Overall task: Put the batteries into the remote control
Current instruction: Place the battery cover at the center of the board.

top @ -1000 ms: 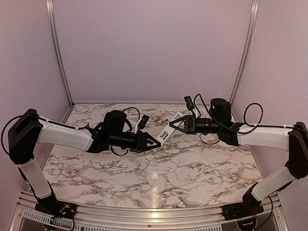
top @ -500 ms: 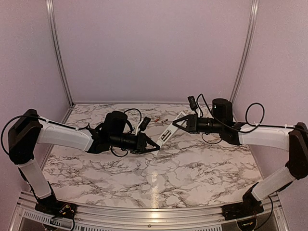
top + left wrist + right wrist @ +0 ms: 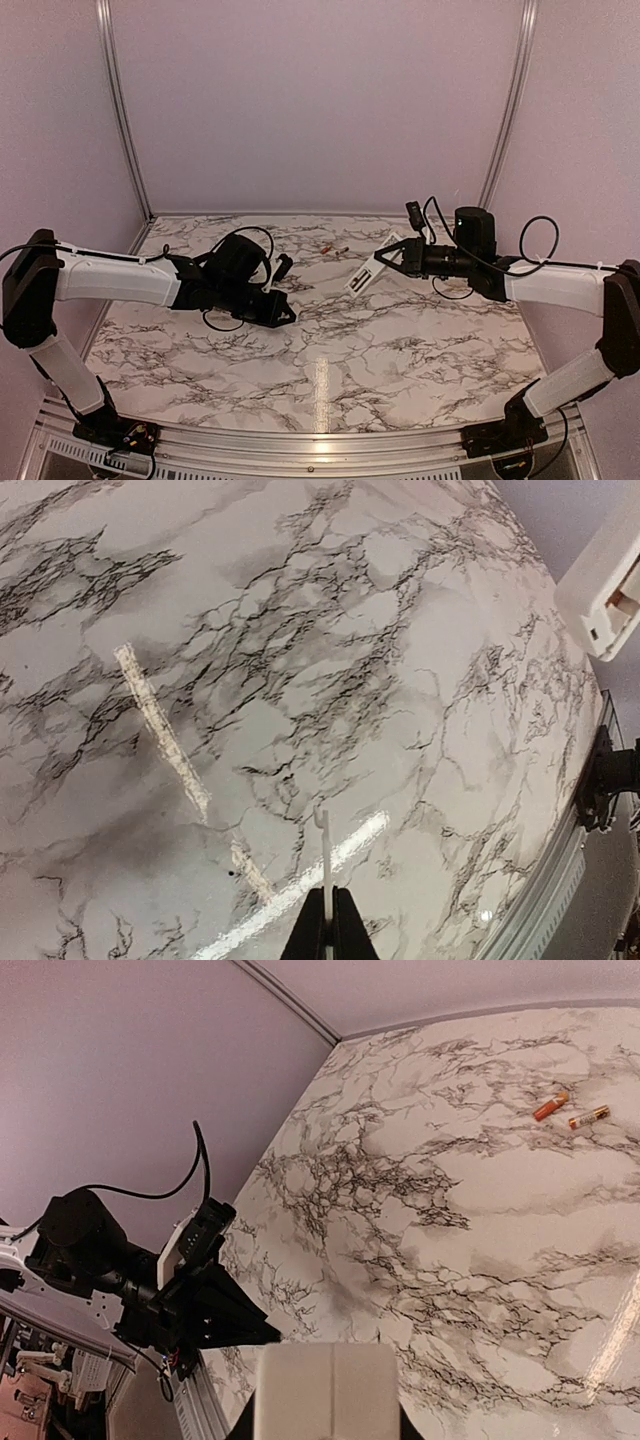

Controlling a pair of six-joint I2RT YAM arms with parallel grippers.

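My right gripper (image 3: 384, 256) is shut on the remote control (image 3: 363, 272), a slim white bar held up over the table and slanting down to the left. Its blunt white end (image 3: 325, 1390) fills the bottom of the right wrist view, and one end (image 3: 604, 592) shows at the top right of the left wrist view. The two batteries (image 3: 550, 1106) (image 3: 588, 1117), reddish-orange, lie side by side on the marble at the back (image 3: 332, 248). My left gripper (image 3: 327, 892) is shut on a thin white plastic piece (image 3: 325, 852) seen edge-on, low over the table, left of the remote (image 3: 290, 319).
The marble table (image 3: 400, 350) is walled in purple on three sides, with metal rails at the corners and a metal edge strip (image 3: 300, 440) at the front. The left arm's black wrist (image 3: 200, 1305) shows in the right wrist view.
My left gripper has closed on the thin white piece and drawn back left and down, away from the remote. My right arm has carried the remote a little to the right.
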